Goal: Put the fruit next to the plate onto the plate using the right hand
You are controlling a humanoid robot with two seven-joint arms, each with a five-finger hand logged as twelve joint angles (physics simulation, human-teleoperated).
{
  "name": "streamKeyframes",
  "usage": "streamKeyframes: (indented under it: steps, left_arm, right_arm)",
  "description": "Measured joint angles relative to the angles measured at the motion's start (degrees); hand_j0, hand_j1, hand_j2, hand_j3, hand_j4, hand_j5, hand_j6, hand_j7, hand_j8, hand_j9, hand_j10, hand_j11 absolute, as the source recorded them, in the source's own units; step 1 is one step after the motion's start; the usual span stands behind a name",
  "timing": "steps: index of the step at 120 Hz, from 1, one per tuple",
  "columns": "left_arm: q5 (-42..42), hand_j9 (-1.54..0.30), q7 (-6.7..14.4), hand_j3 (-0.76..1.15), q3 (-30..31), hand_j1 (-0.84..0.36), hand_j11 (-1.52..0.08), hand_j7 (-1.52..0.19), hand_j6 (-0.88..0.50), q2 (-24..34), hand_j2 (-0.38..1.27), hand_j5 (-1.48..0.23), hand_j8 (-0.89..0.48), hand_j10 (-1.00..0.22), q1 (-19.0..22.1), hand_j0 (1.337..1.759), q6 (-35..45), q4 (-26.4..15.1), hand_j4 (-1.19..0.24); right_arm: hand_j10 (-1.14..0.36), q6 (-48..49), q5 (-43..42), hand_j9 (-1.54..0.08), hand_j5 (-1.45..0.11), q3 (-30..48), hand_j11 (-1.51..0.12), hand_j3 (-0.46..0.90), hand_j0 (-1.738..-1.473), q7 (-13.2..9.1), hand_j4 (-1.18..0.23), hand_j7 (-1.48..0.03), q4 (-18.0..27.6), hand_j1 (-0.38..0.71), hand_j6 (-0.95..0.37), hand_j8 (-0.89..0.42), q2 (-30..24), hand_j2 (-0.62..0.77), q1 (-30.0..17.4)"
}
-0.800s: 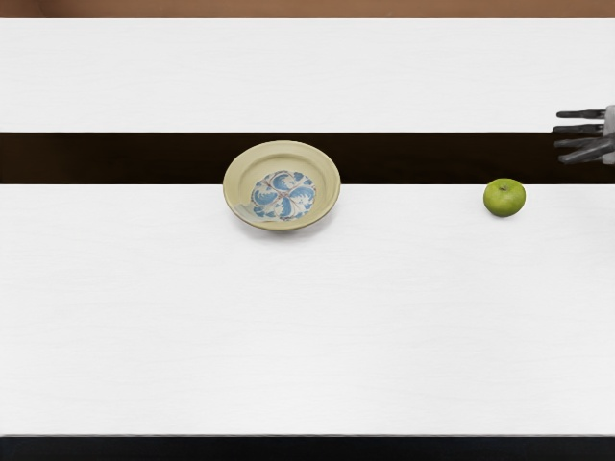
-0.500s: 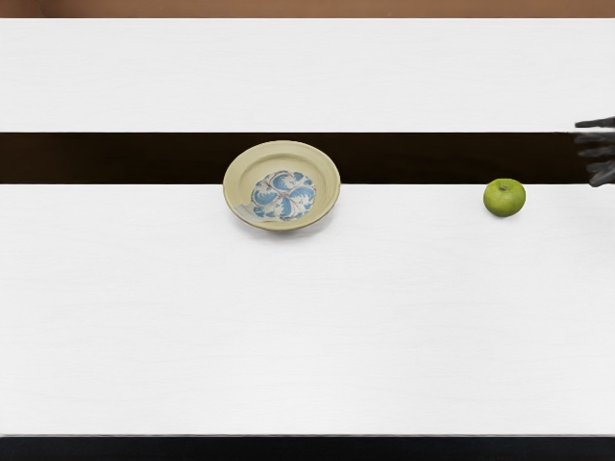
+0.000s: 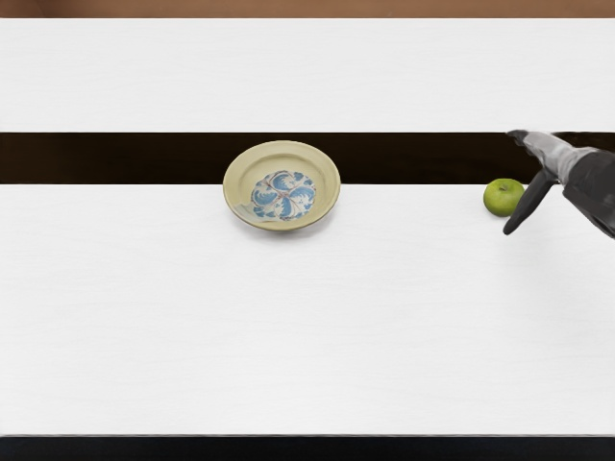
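A green apple [image 3: 502, 197] rests on the white table, far right of the plate. The cream plate [image 3: 237, 168] with a blue and white swirl pattern sits at the table's back edge, left of centre, with nothing on it. My right hand [image 3: 524, 182] reaches in from the right edge and hovers just right of the apple. Its fingers are spread, with the thumb [image 3: 524, 206] pointing down beside the fruit and another finger [image 3: 530, 140] stretched above it. It holds nothing. The left arm does not show.
A dark gap [image 3: 144, 158] runs across the scene behind the plate, separating the near white table [image 3: 288, 327] from a second white surface [image 3: 288, 72] farther back.
My right hand has come in from the right edge, dropping lower and leftward until it sits beside the apple. Apple and plate have stayed put.
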Motion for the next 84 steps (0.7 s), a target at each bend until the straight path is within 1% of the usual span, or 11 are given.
streamKeyframes:
  steps: [16,29,52,68,84]
  left_arm:
    - [0.0,-0.01,0.0,0.00,0.0,0.34,-0.01,-0.01,-0.01,0.0,0.00,-0.01,-0.01,-0.01,0.0,1.658,0.0,0.0,-0.01]
    - [0.0,-0.01,0.0,0.00,0.0,0.34,-0.01,-0.01,-0.01,0.0,0.00,-0.01,-0.01,-0.01,0.0,1.658,0.0,0.0,-0.01]
    - [0.0,-0.01,0.0,0.00,0.0,0.34,-0.01,-0.01,-0.01,0.0,0.00,-0.01,-0.01,-0.01,0.0,1.658,0.0,0.0,-0.01]
    - [0.0,-0.01,0.0,0.00,0.0,0.34,-0.01,-0.01,-0.01,0.0,0.00,-0.01,-0.01,-0.01,0.0,1.658,0.0,0.0,-0.01]
    - [0.0,-0.01,0.0,0.00,0.0,0.34,-0.01,-0.01,-0.01,0.0,0.00,-0.01,-0.01,-0.01,0.0,1.658,0.0,0.0,-0.01]
  right_arm:
    - [0.00,-4.6,-3.0,0.00,0.00,-2.7,0.00,0.00,-1.658,0.0,-0.01,0.00,-1.0,-0.35,-0.01,-0.01,1.8,0.00,-0.6]
    - [0.00,-6.1,-6.2,0.00,0.00,-3.9,0.00,0.00,-1.658,0.0,0.00,0.00,-3.2,-0.35,-0.01,-0.01,5.0,0.00,-0.6]
    - [0.00,-10.4,-7.6,0.00,0.00,-4.5,0.00,0.00,-1.658,0.0,0.00,0.00,-6.2,-0.35,-0.01,-0.01,9.6,0.00,-0.9]
    - [-0.06,-11.1,-7.3,-0.07,-0.07,-4.7,-0.07,0.00,-1.658,0.0,-0.06,-0.07,-8.3,-0.29,-0.06,-0.06,12.2,-0.01,-1.1]
    - [-0.14,-9.2,-7.0,-0.18,-0.18,-4.7,-0.18,0.00,-1.658,0.0,-0.14,-0.18,-8.9,-0.18,-0.15,-0.14,12.8,-0.03,-1.0]
